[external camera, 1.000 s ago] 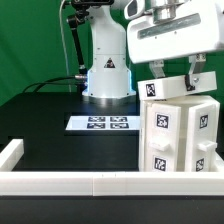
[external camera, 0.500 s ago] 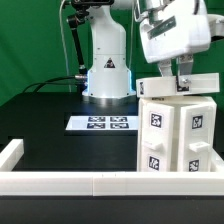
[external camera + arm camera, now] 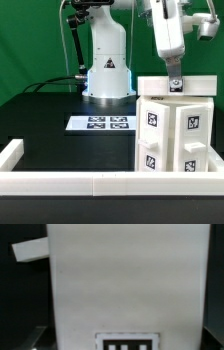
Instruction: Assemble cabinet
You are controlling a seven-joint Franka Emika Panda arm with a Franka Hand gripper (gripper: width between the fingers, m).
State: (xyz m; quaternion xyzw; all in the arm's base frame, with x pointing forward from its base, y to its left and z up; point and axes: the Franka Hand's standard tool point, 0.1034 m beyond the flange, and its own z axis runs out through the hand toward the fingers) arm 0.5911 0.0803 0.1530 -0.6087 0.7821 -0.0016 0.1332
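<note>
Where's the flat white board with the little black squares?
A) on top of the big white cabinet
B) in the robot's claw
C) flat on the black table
C: the marker board lies flat on the table, apart from the cabinet.

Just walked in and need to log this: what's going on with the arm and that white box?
The Panda arm's hand is down on the top of the white cabinet, at the exterior view's right of the black table, and seems to grip it; in the wrist view the white body fills nearly the whole picture. The cabinet's top has turned with the hand over the last second. The marker board lies apart, untouched.
</note>
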